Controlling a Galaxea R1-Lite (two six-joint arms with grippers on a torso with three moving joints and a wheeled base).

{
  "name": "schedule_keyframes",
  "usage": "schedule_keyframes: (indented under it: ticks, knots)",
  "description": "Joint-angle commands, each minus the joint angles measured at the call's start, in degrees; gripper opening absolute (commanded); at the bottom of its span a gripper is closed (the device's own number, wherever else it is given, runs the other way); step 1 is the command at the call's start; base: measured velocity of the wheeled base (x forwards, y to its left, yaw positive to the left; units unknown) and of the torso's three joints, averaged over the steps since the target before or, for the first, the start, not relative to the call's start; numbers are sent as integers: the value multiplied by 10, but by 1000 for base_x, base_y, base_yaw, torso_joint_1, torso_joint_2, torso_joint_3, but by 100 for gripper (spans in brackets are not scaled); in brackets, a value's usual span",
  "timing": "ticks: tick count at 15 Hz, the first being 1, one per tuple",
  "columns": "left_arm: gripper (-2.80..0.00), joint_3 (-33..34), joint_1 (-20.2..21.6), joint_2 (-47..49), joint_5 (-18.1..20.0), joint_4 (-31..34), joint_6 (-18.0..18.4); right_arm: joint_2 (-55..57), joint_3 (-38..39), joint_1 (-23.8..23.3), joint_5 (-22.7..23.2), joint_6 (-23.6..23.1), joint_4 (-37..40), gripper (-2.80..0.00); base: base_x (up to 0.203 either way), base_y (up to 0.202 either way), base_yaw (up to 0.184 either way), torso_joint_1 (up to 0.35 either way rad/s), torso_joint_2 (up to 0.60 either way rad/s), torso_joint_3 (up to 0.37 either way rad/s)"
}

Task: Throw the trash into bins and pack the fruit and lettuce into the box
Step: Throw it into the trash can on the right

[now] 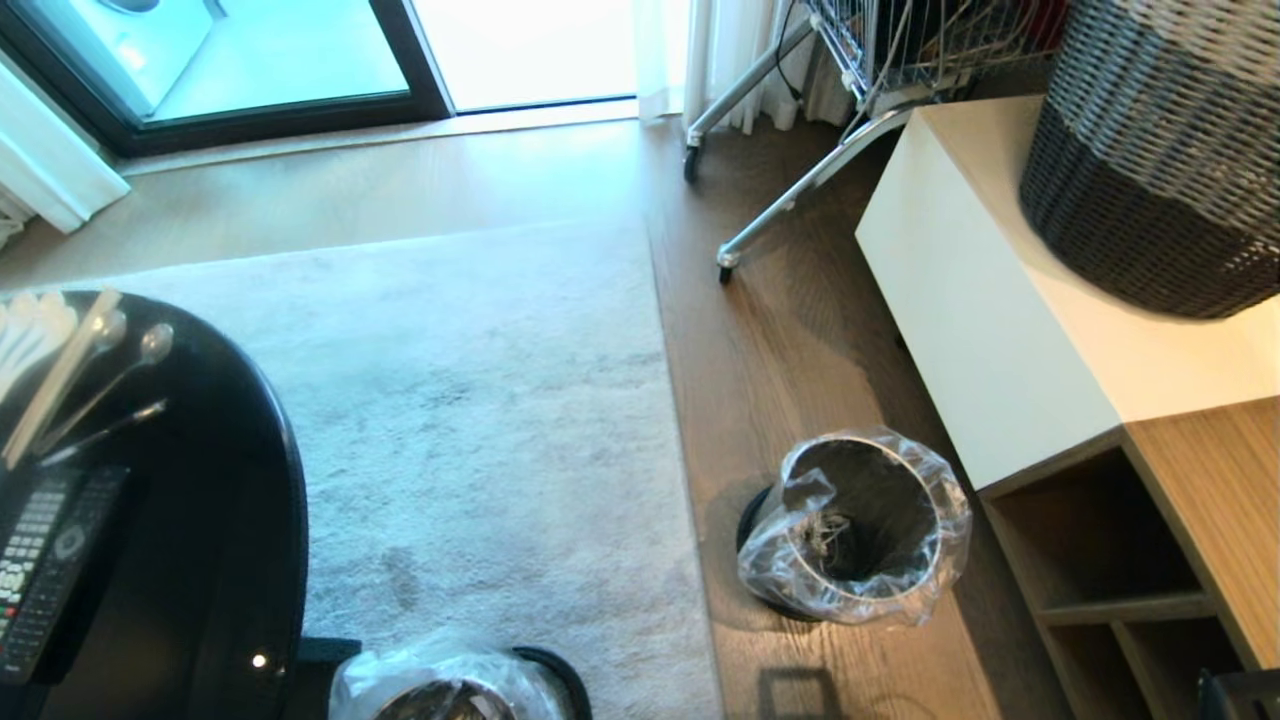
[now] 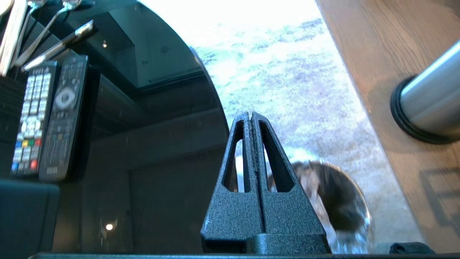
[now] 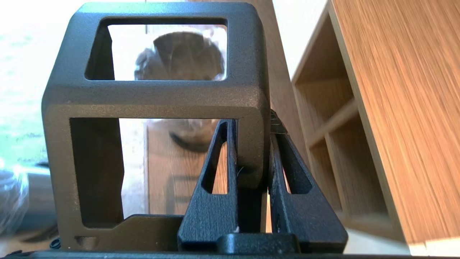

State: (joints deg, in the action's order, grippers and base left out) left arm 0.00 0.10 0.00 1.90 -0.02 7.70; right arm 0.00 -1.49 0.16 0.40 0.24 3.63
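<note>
Here, no brand or word can be read anywhere; the two remote controls [image 1: 40, 560] on the black glass table [image 1: 220, 520] at the far left show only coloured keys, and their small print is too fine to make out. Beside them on the table lie a few spoons [image 1: 110, 375] and a white flat stick.

Next, at the lower edge of the head view, the near bin [image 1: 450, 690] stands on the grey rug [image 1: 480, 420], just beside the table. Only its rim with the clear liner bag shows, and what is inside cannot be told. The left gripper [image 2: 251, 117] hangs above this bin, its two fingers pressed together with nothing between them.

Further right, the second bin [image 1: 860, 525] stands on the wooden floor [image 1: 790, 330], near the white and wood shelf unit [image 1: 1000, 330]. Its liner bag hangs loose over the rim, and something small and crumpled lies at the bottom; I cannot tell what it is.

The right gripper [image 3: 251, 124] is clamped on the wall of a black open-framed tray [image 3: 154, 97], one finger inside and one outside. Through the frame the second bin is seen.

At the far right a grey woven basket [image 1: 1160, 150] stands on the shelf unit, and its compartments look bare. The apples, lettuce, tissue, wrapper and white box are in none of the views
</note>
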Motion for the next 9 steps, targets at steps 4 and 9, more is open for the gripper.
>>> schedule_keyframes:
  ticks: [4,9]
  knots:
    - [-280,0,1,1,-1,0,-1,0,-1,0,1,10,1,-280,50,0,1,5,1,2]
    - [-280,0,1,1,-1,0,0,0,-1,0,1,-1,1,-280,0,0,0,0,0,0]
